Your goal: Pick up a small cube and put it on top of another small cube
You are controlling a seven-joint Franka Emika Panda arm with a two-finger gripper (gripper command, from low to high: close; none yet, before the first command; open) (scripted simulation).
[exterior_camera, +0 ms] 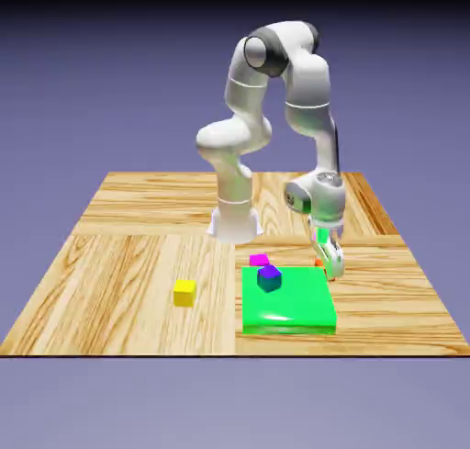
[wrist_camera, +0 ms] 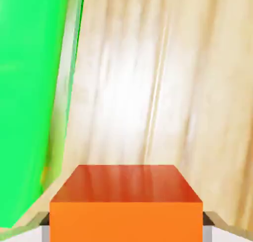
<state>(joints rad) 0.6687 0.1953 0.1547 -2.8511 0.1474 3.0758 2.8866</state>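
Orange-red cube [wrist_camera: 126, 206] | between fingertips [wrist_camera: 207, 226] | gripper [wrist_camera: 126, 231] closed on it (snugly, both sides)

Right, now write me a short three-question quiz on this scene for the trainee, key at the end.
1. True or false: the yellow cube rests on the green block.
2. Which cube is the gripper closed on?
A) magenta
B) orange-red
C) blue-purple
3. Fill in the blank: in the exterior view, the blue-purple cube overlaps the top of the ____ block.

Key: 1. False, it sits on the wooden table. 2. B, the orange-red cube fills the space between the fingertips. 3. green.
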